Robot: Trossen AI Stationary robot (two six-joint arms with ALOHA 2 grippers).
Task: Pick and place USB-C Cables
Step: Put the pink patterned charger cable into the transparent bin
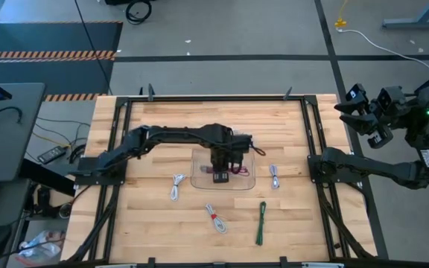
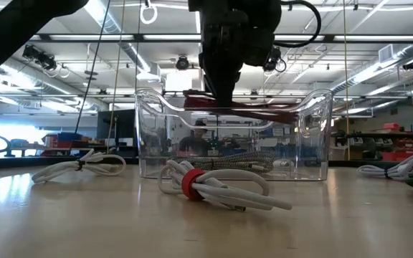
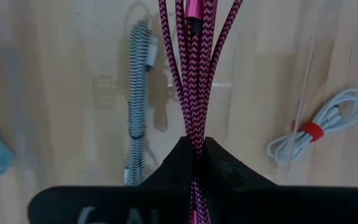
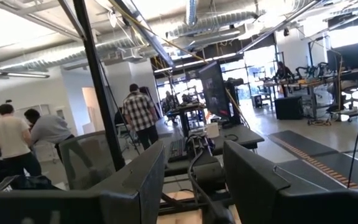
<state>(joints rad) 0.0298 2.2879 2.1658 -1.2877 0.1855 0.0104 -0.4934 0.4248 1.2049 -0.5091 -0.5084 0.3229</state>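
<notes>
My left gripper (image 1: 222,170) is over the clear tray (image 1: 199,182) at the table's middle, shut on a dark red braided cable (image 3: 194,68). A grey braided cable (image 3: 138,106) lies on the tray's floor. On the table around the tray lie a pale cable (image 1: 177,186) at the left, a white cable with a red tie (image 1: 214,217) toward the near edge, another pale cable (image 1: 274,176) at the right and a green cable (image 1: 261,223). My right gripper (image 4: 191,180) is open and empty, raised off the table's right edge. My left gripper pinches several strands of the dark red cable's bundle (image 3: 195,144) between its two fingers, which point down from above. In the low view the cable (image 2: 253,109) reaches out sideways from the fingers at about rim height, clear of the tray's floor.
The tray's clear walls (image 2: 314,136) stand around the gripper. The white cable with the red tie (image 2: 206,188) lies just in front of the tray. Dark frame rails run along the table's edges (image 1: 311,134). People stand in the room beyond the table.
</notes>
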